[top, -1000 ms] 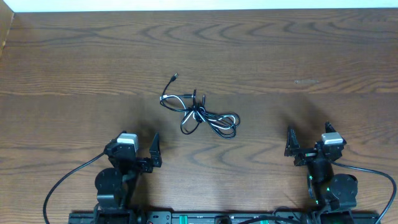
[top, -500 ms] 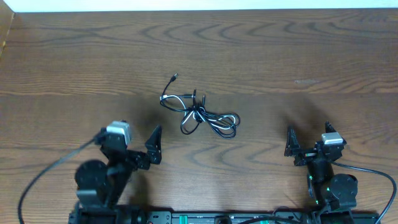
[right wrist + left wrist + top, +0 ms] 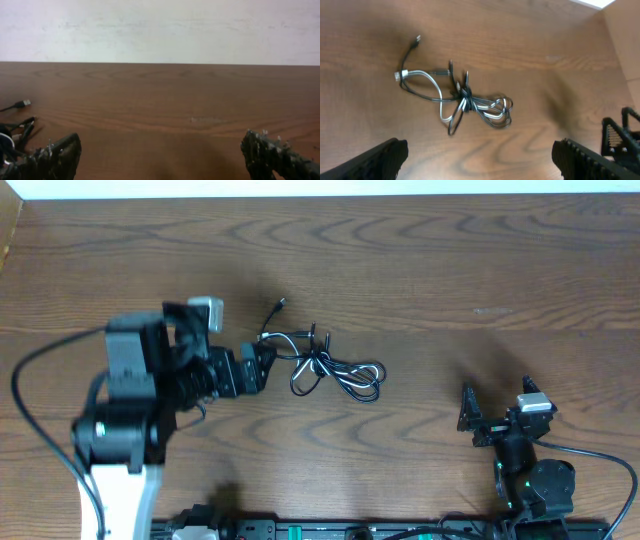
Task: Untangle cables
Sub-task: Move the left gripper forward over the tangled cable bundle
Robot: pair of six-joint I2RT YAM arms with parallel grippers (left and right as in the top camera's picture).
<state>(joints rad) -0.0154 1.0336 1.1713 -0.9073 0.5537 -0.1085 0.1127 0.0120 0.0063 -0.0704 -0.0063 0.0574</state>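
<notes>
**Near edge.** The right hand (image 3: pixel 496 406) sits low by its base with its fingers spread wide and nothing between them. Its own camera looks flat across the bare counter (image 3: pixel 450 260). Only the fringe of the tangle shows at the left edge of that view.

**Mid-counter, left.** The left hand (image 3: pixel 262 366) is reached out over the counter, pointing right, fingers wide apart and empty. The cables (image 3: pixel 320 364) lie just beyond its fingertips, to its right. In the left wrist view the tangle sits ahead, roughly centred between the two fingers and apart from both. From overhead the fingertips overlap the tangle's left loop. Touching or hovering cannot be told from there; probably hovering.

**The tangle.**
- Its long axis runs across the counter, with the left end slightly farther back than the right.
- The black cable (image 3: pixel 414 45) throws a free tail with a plug out to the far left.
- The white cable (image 3: pixel 427 75) loops alongside it.
- Both strands cross tightly at the middle and fan into small loops at the right end.

**Judgement.** The left arm is much the nearer; the right hand is well apart. The left loop or the free black tail looks like the easiest pinch. The right hand would need to cross open counter to hold the other end. Nothing stands in the way.

**Farther off.** A pale flat scuff (image 3: pixel 492 311) marks the counter to the right, and beyond it is the plain wall (image 3: pixel 160 30).
</notes>
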